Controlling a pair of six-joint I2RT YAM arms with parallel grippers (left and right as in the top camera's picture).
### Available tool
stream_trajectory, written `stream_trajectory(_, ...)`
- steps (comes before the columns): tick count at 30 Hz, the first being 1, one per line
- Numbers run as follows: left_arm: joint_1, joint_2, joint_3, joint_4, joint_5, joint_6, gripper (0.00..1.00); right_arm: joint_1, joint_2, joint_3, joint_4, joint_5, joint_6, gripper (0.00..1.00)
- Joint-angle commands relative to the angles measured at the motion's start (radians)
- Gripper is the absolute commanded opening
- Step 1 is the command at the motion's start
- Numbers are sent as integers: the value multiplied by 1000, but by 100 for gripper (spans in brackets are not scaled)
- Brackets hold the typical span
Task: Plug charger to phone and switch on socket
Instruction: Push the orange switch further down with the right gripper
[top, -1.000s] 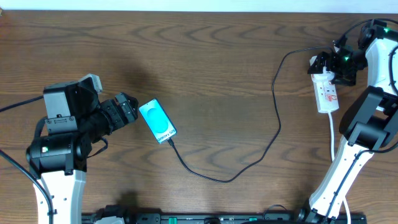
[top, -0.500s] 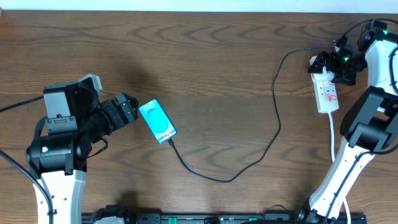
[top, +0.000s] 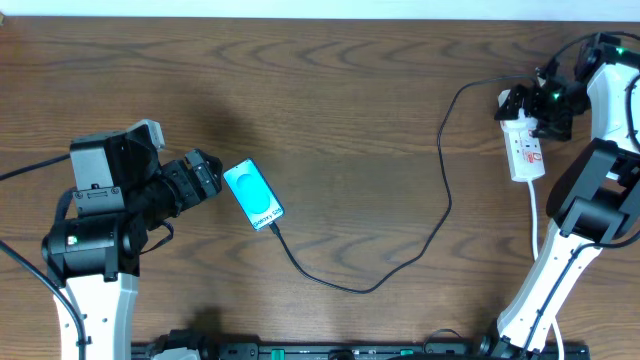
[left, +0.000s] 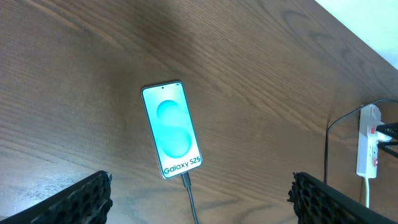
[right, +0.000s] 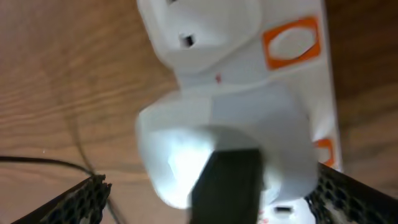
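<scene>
The phone (top: 253, 195) lies flat at the table's left, teal screen up (left: 172, 127). The charger (top: 372, 285), a thin black cable, has its plug tip (left: 185, 180) seated in the phone's "Galaxy S25" end and curves right and up to the socket (top: 527, 150). My left gripper (top: 207, 177) sits just left of the phone, open, its fingers (left: 81, 199) wide apart with nothing between them. My right gripper (top: 532, 106) hovers over the socket's far end, open, straddling a white adapter (right: 211, 143) plugged into the strip beside an orange switch (right: 291, 40).
The socket's white cord (top: 534, 215) runs toward the front past the right arm's base (top: 590, 205). The left arm's body (top: 100, 215) fills the front left. The table's far edge (top: 320, 17) meets a white wall.
</scene>
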Motion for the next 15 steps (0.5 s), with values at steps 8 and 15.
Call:
stream_trajectory(8, 2, 2, 5, -9, -13, 6, 93, 55, 71, 9, -35, -104, 26, 99)
stream_trajectory(15, 2, 2, 5, -10, -13, 6, 93, 50, 71, 10, -37, -70, 26, 99)
